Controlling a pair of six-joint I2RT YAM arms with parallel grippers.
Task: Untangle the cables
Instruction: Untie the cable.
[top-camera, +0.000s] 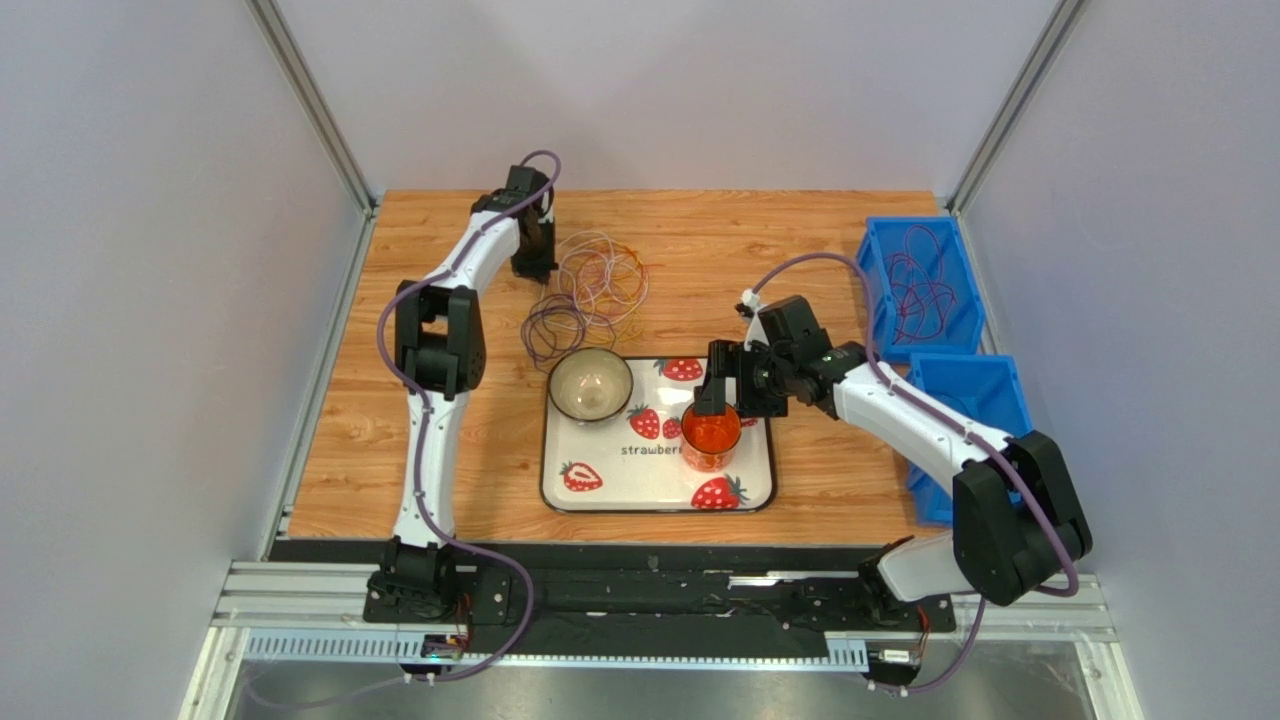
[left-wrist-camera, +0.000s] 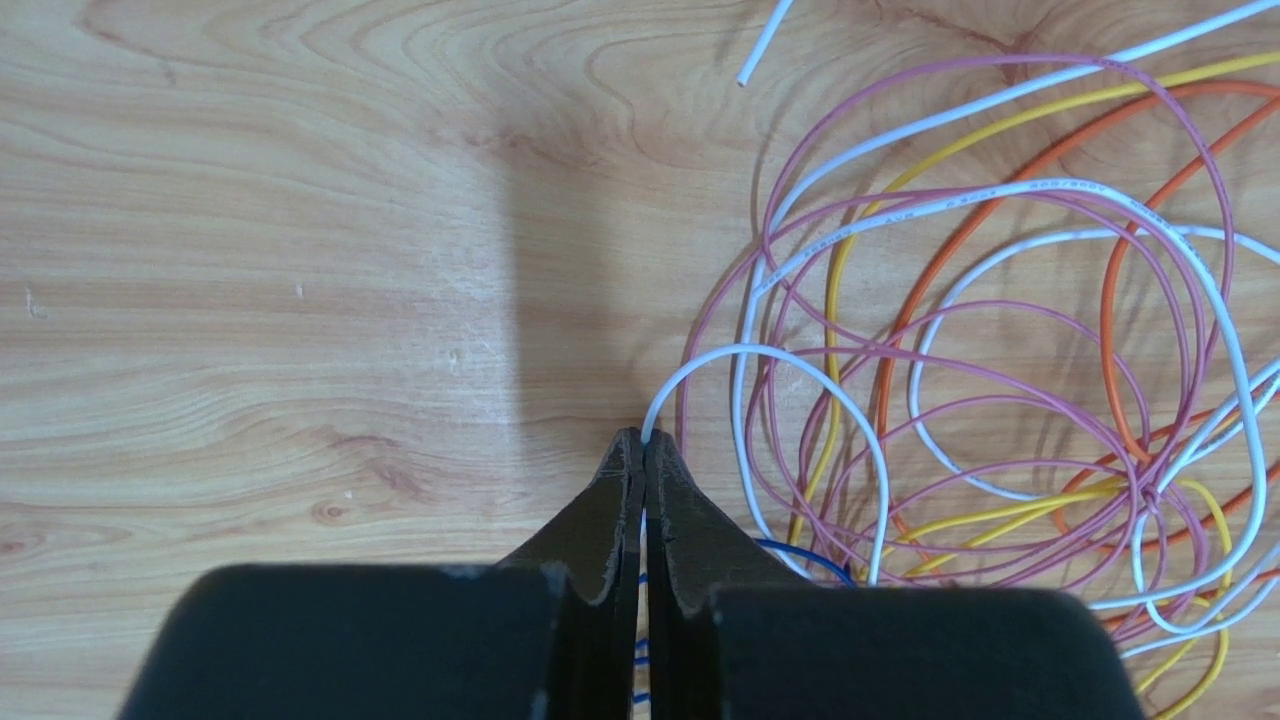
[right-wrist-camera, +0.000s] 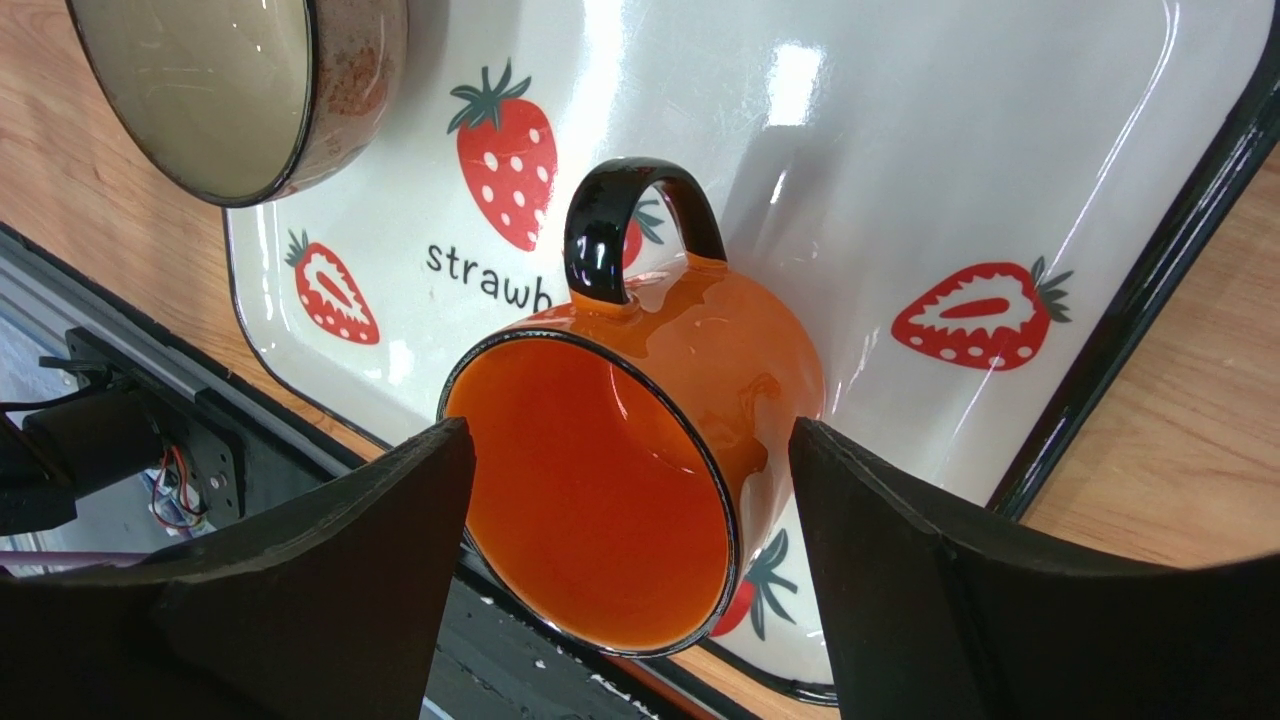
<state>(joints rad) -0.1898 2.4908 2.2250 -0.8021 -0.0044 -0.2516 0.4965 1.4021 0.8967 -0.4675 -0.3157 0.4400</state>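
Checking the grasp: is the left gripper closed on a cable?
Shut: the left gripper has jaws pressed together, and a white cable runs in between the tips.

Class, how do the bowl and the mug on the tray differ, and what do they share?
The bowl is cream inside, without a handle; the mug is orange with a black handle. The bowl is wider than the mug. The bowl stands free; the mug sits inside the open right claw. Both stand empty on the tray.

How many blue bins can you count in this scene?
2. Both stand at the scene's right edge: the far blue bin holds reddish wires; the near blue bin is partly hidden behind the right arm.
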